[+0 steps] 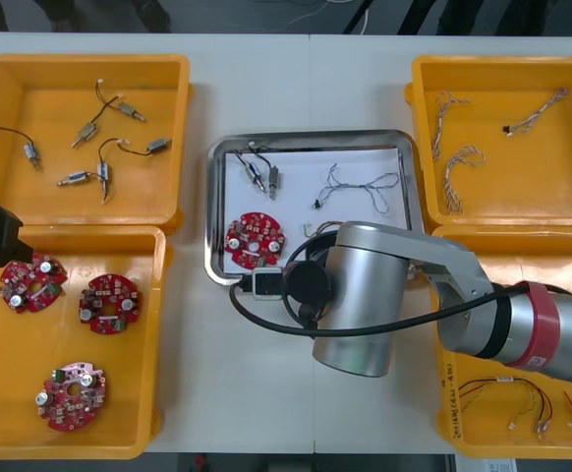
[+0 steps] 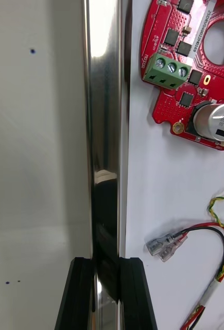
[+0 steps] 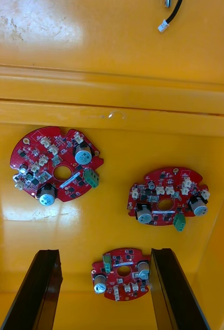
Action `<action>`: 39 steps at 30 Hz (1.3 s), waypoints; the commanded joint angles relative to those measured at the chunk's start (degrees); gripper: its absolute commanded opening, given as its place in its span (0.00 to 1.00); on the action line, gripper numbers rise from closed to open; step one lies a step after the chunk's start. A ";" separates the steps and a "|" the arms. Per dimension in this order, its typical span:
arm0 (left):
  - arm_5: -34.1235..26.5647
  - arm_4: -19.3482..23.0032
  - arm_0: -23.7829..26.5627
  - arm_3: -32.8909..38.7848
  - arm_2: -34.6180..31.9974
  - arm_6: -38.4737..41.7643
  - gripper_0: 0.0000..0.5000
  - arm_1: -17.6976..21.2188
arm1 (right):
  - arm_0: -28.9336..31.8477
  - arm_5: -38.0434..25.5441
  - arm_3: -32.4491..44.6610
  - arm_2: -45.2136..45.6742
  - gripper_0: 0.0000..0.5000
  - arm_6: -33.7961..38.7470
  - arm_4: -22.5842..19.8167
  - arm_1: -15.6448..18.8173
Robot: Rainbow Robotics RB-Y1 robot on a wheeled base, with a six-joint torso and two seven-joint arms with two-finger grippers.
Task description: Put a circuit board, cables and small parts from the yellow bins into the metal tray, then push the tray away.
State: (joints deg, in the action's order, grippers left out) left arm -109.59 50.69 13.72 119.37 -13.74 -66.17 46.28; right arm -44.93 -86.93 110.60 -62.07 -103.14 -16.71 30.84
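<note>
My right gripper (image 2: 106, 263) was closed narrow on the near rim of the loaded metal tray (image 1: 315, 136) at centre frame, the tray lying beyond it toward the top (left gripper (image 3: 105, 252) hung wide over the lower-left yellow bin (image 1: 129, 393)).

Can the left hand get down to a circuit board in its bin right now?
Probably yes. The left hand hangs open over the bin, one circuit board showing between its fingers, nothing covering it. The right hand holds the tray by its rim, well clear.

Front overhead; wrist cameras close over tray (image 2: 104, 103) and bin (image 3: 112, 227).
</note>
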 commanded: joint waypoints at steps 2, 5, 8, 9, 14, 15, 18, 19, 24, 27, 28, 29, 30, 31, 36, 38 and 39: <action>-0.41 0.46 -0.71 1.74 -1.90 -2.03 1.00 2.59 | -2.97 -0.35 -0.03 -0.68 0.00 0.04 -0.52 0.01; -0.41 0.46 -0.71 1.74 -1.90 -2.03 1.00 2.59 | -3.68 -0.35 -0.03 -0.68 0.00 0.04 -0.61 0.01; -0.41 0.46 -0.71 1.74 -1.90 -2.03 1.00 2.59 | -4.11 -0.44 -0.03 -0.68 0.00 0.04 -0.69 -0.17; -0.41 0.46 -0.71 1.74 -1.90 -2.03 1.00 2.59 | -4.29 -0.35 -0.03 -0.68 0.00 0.04 -0.69 -0.26; -0.41 0.46 -0.71 1.74 -1.90 -2.03 1.00 2.59 | -4.82 -0.35 -0.03 -0.68 0.00 0.04 -0.78 -0.34; -0.41 0.46 -0.71 1.74 -1.90 -2.03 1.00 2.59 | -4.91 -0.26 -0.03 -0.68 0.00 0.04 -0.69 -0.34; -0.41 0.46 -0.71 1.74 -1.90 -2.03 1.00 2.59 | -5.35 -0.09 -0.82 -0.68 0.00 0.04 -0.78 -0.43; -0.41 0.46 -0.71 1.74 -1.90 -2.03 1.00 2.59 | -5.61 0.35 -1.35 -0.77 0.00 0.04 -0.78 -0.52; -0.41 0.46 -0.71 1.74 -1.90 -2.03 1.00 2.59 | -6.66 2.38 -3.99 -0.68 0.00 0.04 -0.87 -0.78; -0.41 0.46 -0.71 1.74 -1.90 -2.03 1.00 2.59 | -7.19 3.69 -5.39 -0.68 0.00 0.04 -0.87 -0.87; -0.41 0.46 -0.71 1.74 -1.90 -2.03 1.00 2.59 | -7.37 4.13 -5.83 -0.68 0.00 0.04 -0.87 -0.96; -0.41 0.46 -0.71 1.74 -1.90 -2.03 1.00 2.59 | -7.54 4.40 -6.27 -0.68 0.00 -0.05 -0.87 -0.96; -0.41 0.46 -0.71 1.74 -1.90 -2.03 1.00 2.59 | -7.72 4.57 -6.45 -0.68 0.00 -0.05 -0.87 -0.96; -0.41 0.46 -0.71 1.74 -1.90 -2.03 1.00 2.59 | -7.98 4.75 -6.89 -0.68 0.00 0.04 -0.87 -1.13; -0.41 0.46 -0.71 1.74 -1.90 -2.03 1.00 2.59 | -8.95 5.80 -8.12 -0.68 0.00 -0.05 -0.87 -1.40; -0.41 0.46 -0.71 1.74 -1.90 -2.03 1.00 2.59 | -9.39 6.42 -8.56 -0.68 0.00 -0.05 -0.87 -1.40; -0.41 0.46 -0.71 1.74 -1.90 -2.03 1.00 2.59 | -9.48 6.51 -8.82 -0.68 0.00 -0.05 -0.87 -1.49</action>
State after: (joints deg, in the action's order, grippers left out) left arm -109.59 50.69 13.72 119.37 -13.74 -66.17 46.28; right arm -51.52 -81.29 101.91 -62.14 -103.14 -17.20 30.49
